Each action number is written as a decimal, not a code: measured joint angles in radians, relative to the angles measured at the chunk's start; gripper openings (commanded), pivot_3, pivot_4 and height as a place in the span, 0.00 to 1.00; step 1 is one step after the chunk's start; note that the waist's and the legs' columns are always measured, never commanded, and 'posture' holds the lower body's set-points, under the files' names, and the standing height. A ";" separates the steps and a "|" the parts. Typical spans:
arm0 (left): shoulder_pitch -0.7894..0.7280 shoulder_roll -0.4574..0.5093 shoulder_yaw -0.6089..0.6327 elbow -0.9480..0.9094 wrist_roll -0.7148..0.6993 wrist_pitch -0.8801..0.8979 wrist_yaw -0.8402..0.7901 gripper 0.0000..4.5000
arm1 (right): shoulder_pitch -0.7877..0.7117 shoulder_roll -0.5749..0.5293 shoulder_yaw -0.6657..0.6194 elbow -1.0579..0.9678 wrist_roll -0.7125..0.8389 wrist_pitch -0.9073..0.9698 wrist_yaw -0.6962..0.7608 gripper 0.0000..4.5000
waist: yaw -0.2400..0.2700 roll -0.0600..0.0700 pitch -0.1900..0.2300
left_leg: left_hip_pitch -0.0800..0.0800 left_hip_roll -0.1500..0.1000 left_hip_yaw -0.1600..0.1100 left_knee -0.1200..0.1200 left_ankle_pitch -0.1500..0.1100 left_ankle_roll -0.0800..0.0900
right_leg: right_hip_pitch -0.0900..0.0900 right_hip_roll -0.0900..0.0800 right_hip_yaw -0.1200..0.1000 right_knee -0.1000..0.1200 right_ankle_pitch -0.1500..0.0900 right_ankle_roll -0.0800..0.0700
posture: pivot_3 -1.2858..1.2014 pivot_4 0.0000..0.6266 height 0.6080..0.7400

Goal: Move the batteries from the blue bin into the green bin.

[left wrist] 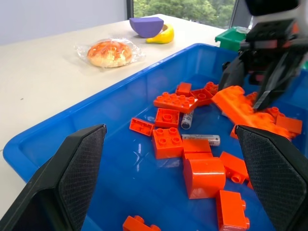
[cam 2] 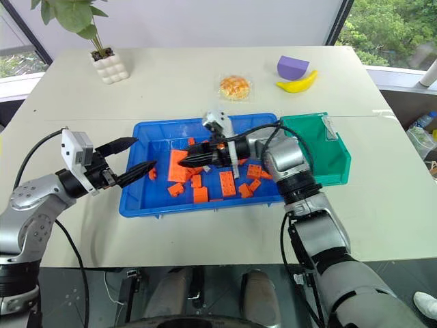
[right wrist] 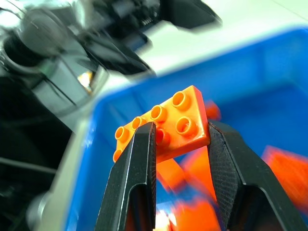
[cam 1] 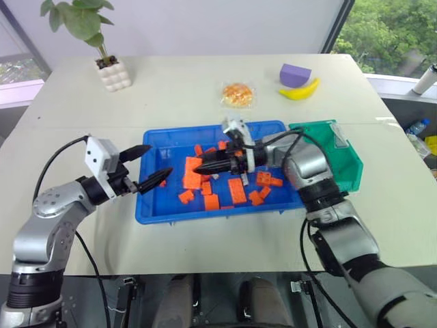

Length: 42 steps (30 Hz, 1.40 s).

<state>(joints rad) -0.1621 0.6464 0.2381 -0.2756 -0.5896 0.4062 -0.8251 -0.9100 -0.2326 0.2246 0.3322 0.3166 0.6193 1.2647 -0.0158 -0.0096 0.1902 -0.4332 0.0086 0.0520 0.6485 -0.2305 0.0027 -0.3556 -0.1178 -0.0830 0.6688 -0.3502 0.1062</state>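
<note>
The right hand (right wrist: pixel 180 139) is clamped on a flat orange studded plastic brick (right wrist: pixel 168 122), lifted above the large bright-blue plastic bin (cam 1: pixel 153 208). The left hand (cam 1: pixel 150 166) hovers spread apart over the bin's left edge. Two small silver cylindrical batteries (left wrist: pixel 201 139) lie among loose orange bricks (left wrist: pixel 167 142). The small dark-green plastic bin (cam 1: pixel 341 160) touches the blue one's right side. Beyond, on the pale counter (cam 1: pixel 177 89): a wrapped bun (cam 1: pixel 237 94), a yellow banana (cam 1: pixel 299 90), a potted plant (cam 1: pixel 113 72).
</note>
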 measured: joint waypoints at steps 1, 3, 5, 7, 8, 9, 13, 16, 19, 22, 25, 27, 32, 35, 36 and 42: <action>0.000 -0.001 0.000 0.000 0.000 0.000 0.000 1.00 | 0.000 0.018 0.007 -0.001 0.000 -0.002 -0.012 0.23 | 0.001 0.000 0.000 | 0.000 0.000 0.000 0.000 0.000 0.000 | 0.000 0.000 0.000 0.000 0.000 0.000 | 0.52 0.24 1.00; -0.001 -0.002 0.003 0.005 0.001 0.000 0.004 1.00 | 0.002 0.029 0.023 0.000 -0.006 -0.005 -0.025 0.23 | 0.005 0.000 0.000 | 0.000 -0.001 0.000 0.000 0.000 0.000 | 0.000 0.000 0.000 0.000 0.000 0.000 | 0.52 0.24 1.00; 0.001 -0.002 0.001 -0.010 -0.015 0.020 0.001 1.00 | 0.003 0.075 0.056 0.056 -0.057 -0.090 -0.065 0.44 | -0.001 -0.001 -0.001 | 0.000 -0.001 0.000 0.000 0.000 0.000 | -0.001 0.000 0.000 0.000 0.000 0.000 | 0.52 0.24 1.00; 0.002 0.004 0.002 -0.037 -0.036 0.040 -0.002 1.00 | 0.010 0.101 0.093 0.096 -0.087 -0.135 -0.079 0.61 | -0.005 -0.001 -0.001 | 0.000 0.000 0.000 -0.001 0.000 -0.001 | -0.002 0.000 0.000 0.002 0.000 0.000 | 0.52 0.24 1.00; 0.003 0.011 0.003 -0.051 -0.046 0.048 -0.005 1.00 | 0.012 0.107 0.107 0.109 -0.098 -0.150 -0.080 0.70 | -0.005 -0.001 -0.001 | 0.000 0.000 0.000 -0.001 0.000 -0.001 | -0.002 0.000 0.000 0.002 0.000 0.000 | 0.52 0.24 1.00; 0.006 0.020 0.008 -0.058 -0.056 0.051 -0.008 1.00 | 0.012 0.107 0.113 0.117 -0.104 -0.162 -0.080 0.83 | -0.004 -0.001 -0.001 | 0.000 0.000 0.000 -0.001 0.000 -0.001 | -0.002 0.000 0.000 0.002 0.000 0.000 | 0.52 0.24 1.00; 0.031 0.046 0.036 -0.063 -0.076 0.068 -0.019 1.00 | 0.012 0.107 0.113 0.127 -0.109 -0.191 -0.079 0.97 | -0.003 -0.001 -0.001 | 0.000 0.000 0.000 -0.001 0.000 -0.001 | -0.001 0.000 0.000 0.002 0.000 0.000 | 0.52 0.24 1.00; 0.044 0.058 0.048 -0.065 -0.085 0.082 -0.023 1.00 | 0.011 0.105 0.112 0.127 -0.110 -0.194 -0.084 0.97 | -0.003 -0.001 -0.001 | 0.000 0.000 0.000 -0.001 0.000 -0.001 | -0.002 0.000 0.000 0.002 0.000 0.000 | 0.52 0.24 1.00; 0.071 0.082 0.059 -0.090 -0.100 0.093 -0.040 1.00 | 0.003 0.085 0.099 0.124 -0.110 -0.192 -0.095 0.97 | -0.002 -0.001 -0.001 | 0.000 -0.001 0.000 -0.001 0.000 -0.001 | -0.001 0.000 0.000 0.002 0.000 0.000 | 0.52 0.24 1.00; 0.098 0.107 0.075 -0.100 -0.114 0.106 -0.060 1.00 | -0.009 0.018 0.070 0.093 -0.113 -0.184 -0.101 0.97 | 0.001 -0.001 -0.001 | 0.000 -0.001 0.000 -0.001 0.000 -0.001 | -0.001 0.000 0.000 0.001 0.000 0.000 | 0.52 0.24 1.00; 0.116 0.141 0.101 -0.103 -0.127 0.115 -0.080 1.00 | -0.010 -0.056 0.042 0.031 -0.116 -0.147 -0.112 0.97 | -0.001 -0.001 -0.001 | 0.000 0.000 0.000 -0.001 0.000 -0.001 | -0.002 0.000 0.000 0.001 0.000 0.000 | 0.52 0.24 1.00; 0.123 0.158 0.110 -0.124 -0.137 0.117 -0.094 1.00 | -0.001 -0.103 0.039 -0.045 -0.117 -0.106 -0.124 0.97 | -0.001 -0.001 0.000 | 0.000 0.000 0.000 -0.001 0.000 -0.001 | -0.002 -0.001 0.000 0.001 0.000 0.000 | 0.52 0.24 1.00; 0.131 0.172 0.115 -0.142 -0.144 0.117 -0.108 1.00 | 0.080 -0.160 0.038 -0.220 -0.113 -0.003 -0.155 0.97 | 0.000 -0.001 -0.001 | 0.000 0.000 0.000 -0.002 0.000 -0.001 | -0.001 -0.001 0.000 0.000 0.000 0.000 | 0.52 0.24 1.00; 0.128 0.172 0.116 -0.141 -0.143 0.117 -0.107 1.00 | 0.144 -0.173 0.042 -0.280 -0.105 0.052 -0.175 0.97 | 0.001 -0.001 -0.001 | 0.000 0.000 0.000 -0.002 0.000 -0.001 | -0.001 -0.001 0.000 0.000 0.000 0.000 | 0.52 0.24 1.00; 0.127 0.172 0.116 -0.141 -0.143 0.117 -0.107 1.00 | 0.161 -0.173 0.044 -0.296 -0.103 0.064 -0.182 0.97 | 0.001 -0.001 -0.001 | 0.000 0.000 0.000 -0.002 0.000 -0.001 | -0.001 -0.001 0.000 0.000 0.000 0.000 | 0.52 0.24 1.00; 0.116 0.162 0.108 -0.140 -0.140 0.114 -0.096 1.00 | 0.192 -0.149 0.068 -0.313 -0.104 0.090 -0.229 0.97 | 0.001 -0.001 -0.001 | 0.000 0.000 0.000 -0.002 0.000 0.000 | -0.001 0.000 0.000 0.000 0.000 0.000 | 0.52 0.24 1.00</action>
<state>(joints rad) -0.0462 0.8083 0.3462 -0.4158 -0.7299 0.5204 -0.9215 -0.7175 -0.3816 0.2927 0.0193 0.2126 0.7091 1.0353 -0.0152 -0.0106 0.1896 -0.4332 0.0087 0.0523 0.6469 -0.2304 0.0022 -0.3567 -0.1183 -0.0825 0.6687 -0.3501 0.1058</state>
